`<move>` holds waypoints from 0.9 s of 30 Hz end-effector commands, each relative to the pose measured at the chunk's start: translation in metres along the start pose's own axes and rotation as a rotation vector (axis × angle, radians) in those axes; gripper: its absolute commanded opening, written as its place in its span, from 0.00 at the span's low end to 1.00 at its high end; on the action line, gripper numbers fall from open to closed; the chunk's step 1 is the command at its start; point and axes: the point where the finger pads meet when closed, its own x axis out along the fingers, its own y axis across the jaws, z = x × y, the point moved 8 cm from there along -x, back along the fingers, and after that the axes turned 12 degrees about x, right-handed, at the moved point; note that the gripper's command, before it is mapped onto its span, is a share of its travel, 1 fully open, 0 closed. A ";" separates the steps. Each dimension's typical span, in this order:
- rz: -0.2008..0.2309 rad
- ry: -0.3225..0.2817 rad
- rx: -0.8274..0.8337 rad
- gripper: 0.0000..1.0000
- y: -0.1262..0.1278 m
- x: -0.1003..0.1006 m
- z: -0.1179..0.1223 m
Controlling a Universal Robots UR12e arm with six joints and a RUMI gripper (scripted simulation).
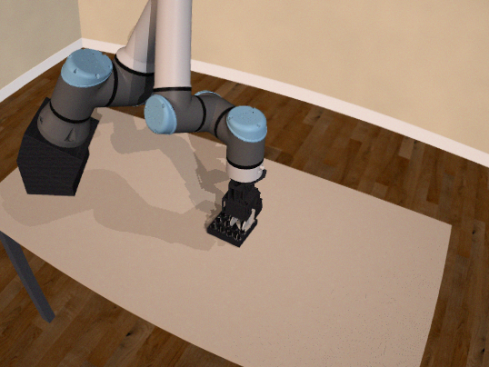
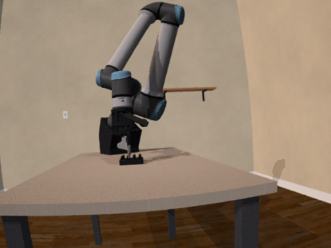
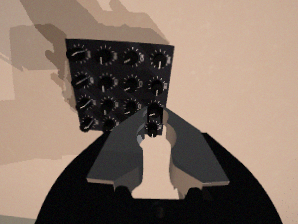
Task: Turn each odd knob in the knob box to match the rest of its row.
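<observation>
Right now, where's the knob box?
The knob box sits near the middle of the table in the top view, directly under the end effector, whose fingers close on a knob at the box's near right corner in the wrist view.

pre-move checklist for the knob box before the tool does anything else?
1. Tool shut on a knob: ok, the fingers close on it at the box's near right corner.
2. Knob box flat on the table: ok.
3. Tool over the box in the top view: ok.
4. Gripped knob's pointer matches its row: cannot tell, the fingers cover part of that row.
5. Other knobs untouched by the fingers: cannot tell, the neighbours sit very close.
</observation>
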 end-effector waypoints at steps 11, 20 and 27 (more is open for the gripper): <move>0.000 0.002 -0.275 0.04 -0.001 0.000 0.001; 0.000 0.002 -0.410 0.04 -0.001 0.000 0.001; 0.000 0.002 -0.526 0.04 -0.002 0.000 0.001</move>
